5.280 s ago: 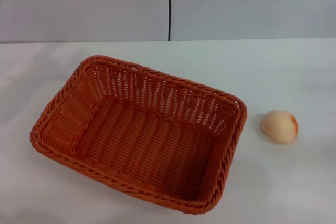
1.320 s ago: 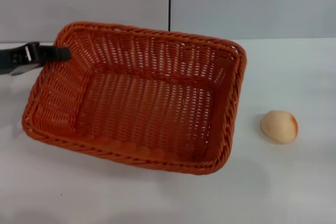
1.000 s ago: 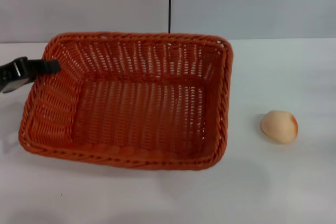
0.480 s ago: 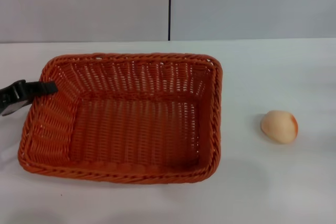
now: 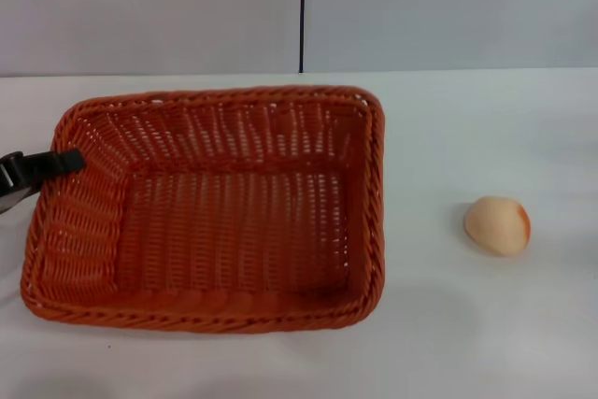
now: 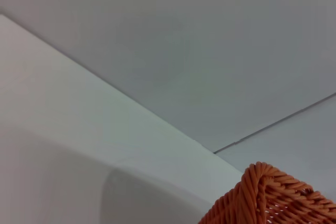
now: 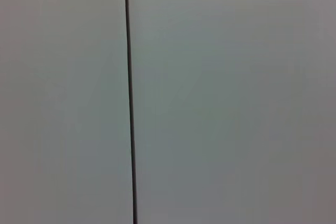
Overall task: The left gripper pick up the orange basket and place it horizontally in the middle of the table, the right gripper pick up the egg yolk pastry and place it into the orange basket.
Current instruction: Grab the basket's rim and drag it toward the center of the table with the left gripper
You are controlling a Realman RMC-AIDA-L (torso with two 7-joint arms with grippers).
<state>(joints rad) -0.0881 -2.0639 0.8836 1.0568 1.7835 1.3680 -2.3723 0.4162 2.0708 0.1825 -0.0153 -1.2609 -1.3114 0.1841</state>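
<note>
1. With the orange basket [image 5: 206, 207] as your landmark, you can see it tilted, its far side held up off the table [image 5: 467, 343], long sides running across your view and squared up to the table edge.
2. At the basket's left short end, the left gripper [image 5: 64, 162] has its slim black fingers closed on the braided rim near the far corner. The left wrist view shows only that corner of the rim against the wall.
3. To the right of the basket, well apart from it, the egg yolk pastry [image 5: 497, 225] sits on bare table, its orange-brown patch facing away from the basket.
4. The right gripper is out of every view, so you cannot tell its state.
5. Judge the basket as light and fairly stiff, though the openwork weave may flex; the rim is the sound place to hold.
6. Treat the pastry as soft, crumbly and prone to rolling: take it across its rounded middle with gentle pressure, then lower it into the basket rather than dropping it.
</note>
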